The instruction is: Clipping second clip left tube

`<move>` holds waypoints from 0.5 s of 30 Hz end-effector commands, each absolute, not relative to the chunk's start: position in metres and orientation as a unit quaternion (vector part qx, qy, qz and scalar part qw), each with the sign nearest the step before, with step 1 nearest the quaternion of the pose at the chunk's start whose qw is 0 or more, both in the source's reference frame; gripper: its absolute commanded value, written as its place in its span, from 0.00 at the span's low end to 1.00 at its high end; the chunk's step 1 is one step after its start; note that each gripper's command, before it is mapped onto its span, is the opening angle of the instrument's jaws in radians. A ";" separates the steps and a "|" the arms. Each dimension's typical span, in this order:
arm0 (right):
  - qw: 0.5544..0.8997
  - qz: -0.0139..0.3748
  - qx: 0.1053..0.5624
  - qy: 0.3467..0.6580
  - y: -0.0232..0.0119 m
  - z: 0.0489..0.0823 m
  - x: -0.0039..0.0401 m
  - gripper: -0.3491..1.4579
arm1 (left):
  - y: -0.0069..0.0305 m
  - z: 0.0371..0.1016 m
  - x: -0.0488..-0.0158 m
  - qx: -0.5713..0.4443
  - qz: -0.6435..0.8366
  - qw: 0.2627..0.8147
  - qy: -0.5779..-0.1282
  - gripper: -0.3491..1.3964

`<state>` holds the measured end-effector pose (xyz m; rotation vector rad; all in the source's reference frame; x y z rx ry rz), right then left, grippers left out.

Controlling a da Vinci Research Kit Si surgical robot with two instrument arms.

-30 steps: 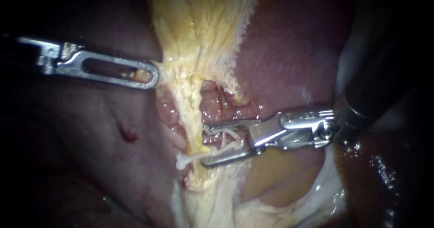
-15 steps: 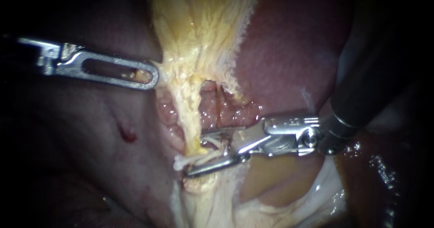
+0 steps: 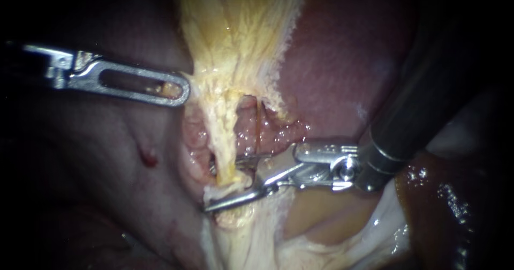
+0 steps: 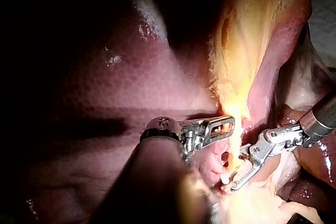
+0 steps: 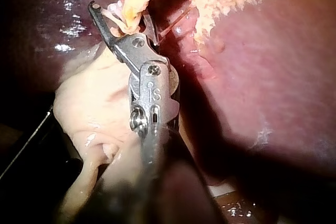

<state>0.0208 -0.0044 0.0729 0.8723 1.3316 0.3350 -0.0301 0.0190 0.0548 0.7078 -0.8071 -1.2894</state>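
Steel right instrument [image 3: 217, 187] astride left tube [image 3: 225, 141]; left instrument [image 3: 179, 94] level on yellow tissue [image 3: 235, 50]

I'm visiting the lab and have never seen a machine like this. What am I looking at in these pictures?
This is a surgical robot working on a pig's liver laid on a bench. The wide picture comes from the endoscope, a camera held close to the tissue. The other two come from cameras mounted on each instrument's arm. The left instrument has its jaws shut on pale yellow tissue and holds it. The right instrument has its jaws open, one on each side of the left tube, the yellowish strand where a clip is to go.
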 end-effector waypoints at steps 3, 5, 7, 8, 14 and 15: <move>0.671 0.150 0.401 0.605 -0.0045 0.0726 0.0211 0.46 | 0.0190 0.0549 -0.0301 0.314 -0.572 0.668 -0.358 0.00; 0.668 0.146 0.407 0.606 -0.0047 0.0724 0.0214 0.46 | 0.0190 0.0549 -0.0301 0.314 -0.572 0.668 -0.358 0.00; 0.664 0.143 0.409 0.610 -0.0048 0.0723 0.0216 0.46 | 0.0190 0.0549 -0.0301 0.314 -0.572 0.668 -0.358 0.00; 0.661 0.143 0.410 0.612 -0.0048 0.0722 0.0216 0.46 | 0.0190 0.0550 -0.0301 0.314 -0.572 0.668 -0.358 0.00; 0.652 0.142 0.415 0.619 -0.0049 0.0718 0.0217 0.46 | 0.0191 0.0551 -0.0301 0.314 -0.571 0.669 -0.358 0.00; 0.650 0.141 0.416 0.620 -0.0049 0.0718 0.0217 0.46 | 0.0191 0.0551 -0.0301 0.314 -0.571 0.669 -0.358 0.00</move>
